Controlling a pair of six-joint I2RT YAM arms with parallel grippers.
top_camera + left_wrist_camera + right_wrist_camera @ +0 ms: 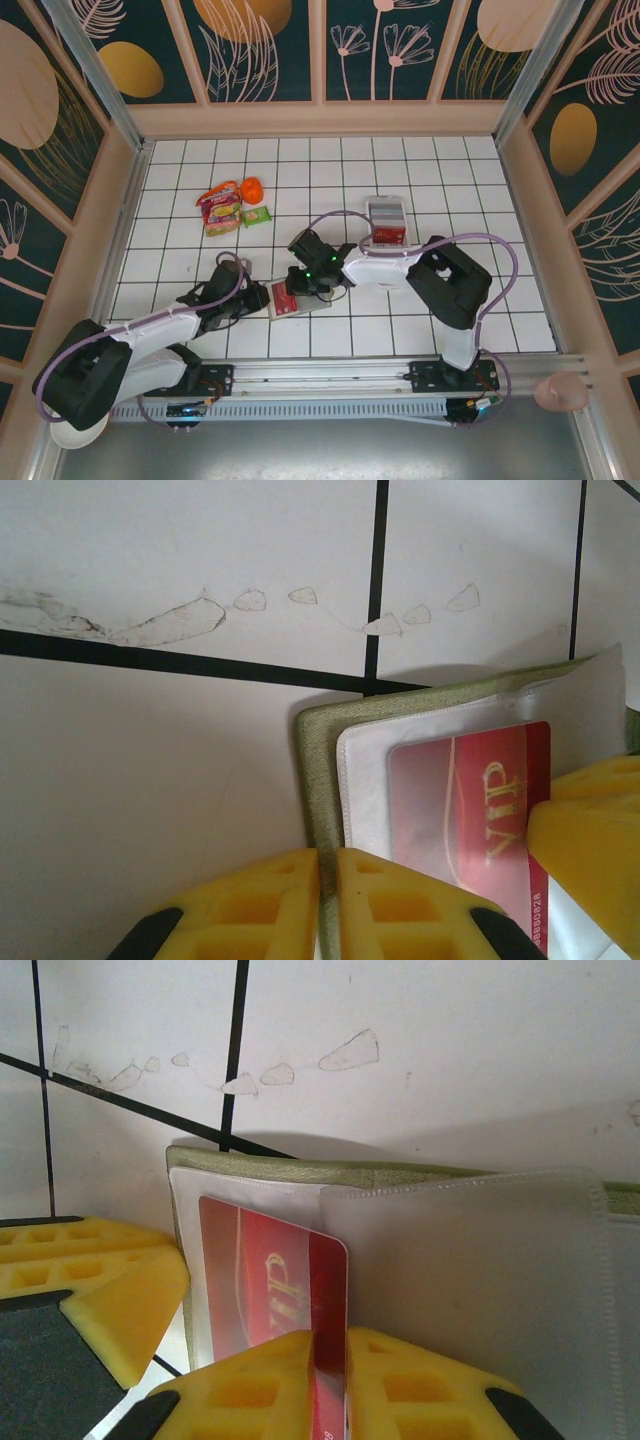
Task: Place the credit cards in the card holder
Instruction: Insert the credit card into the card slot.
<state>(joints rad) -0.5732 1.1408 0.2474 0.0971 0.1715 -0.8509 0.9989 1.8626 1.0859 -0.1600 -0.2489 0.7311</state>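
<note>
Card holder (297,300): open on table (400,180), left gripper (328,905) pinching its olive edge. Credit card (270,1270): partly under clear sleeve (470,1260), right gripper (330,1380) opening at its edge. Risk: card may buckle or sleeve bunch if pushed skewed.

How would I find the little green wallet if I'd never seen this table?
On the white tiled table, look near the front, where the left pincer and right pincer meet. The card holder lies open there. It's olive-green with a clear pocket partly over a red card, unlike the crinkly snack packets behind.
</note>
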